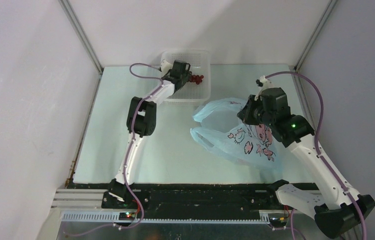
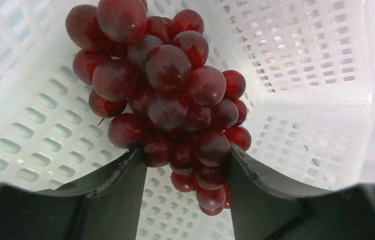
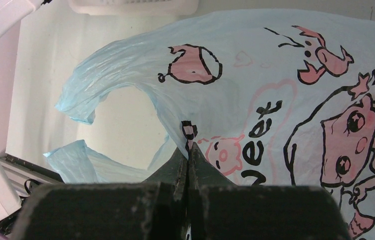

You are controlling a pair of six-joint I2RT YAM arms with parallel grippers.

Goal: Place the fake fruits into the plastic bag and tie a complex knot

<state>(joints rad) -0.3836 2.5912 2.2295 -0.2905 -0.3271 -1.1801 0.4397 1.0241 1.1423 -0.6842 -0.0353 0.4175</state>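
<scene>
One bunch of dark-red grapes, its berries too overlapped to count, and one white perforated basket are at twelve o'clock on the table. One light-blue plastic bag is toward three o'clock, showing two handle loops. There are two arms, one left arm and one right arm, with one left gripper and one right gripper.

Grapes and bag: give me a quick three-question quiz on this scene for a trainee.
1. True or false: the grapes lie inside the bag.
2. The right gripper pinches: A basket, B bag, C grapes.
3. Fill in: the fingers of the left gripper flank the grapes in the white ____.
Key: 1 false; 2 B; 3 basket.
</scene>
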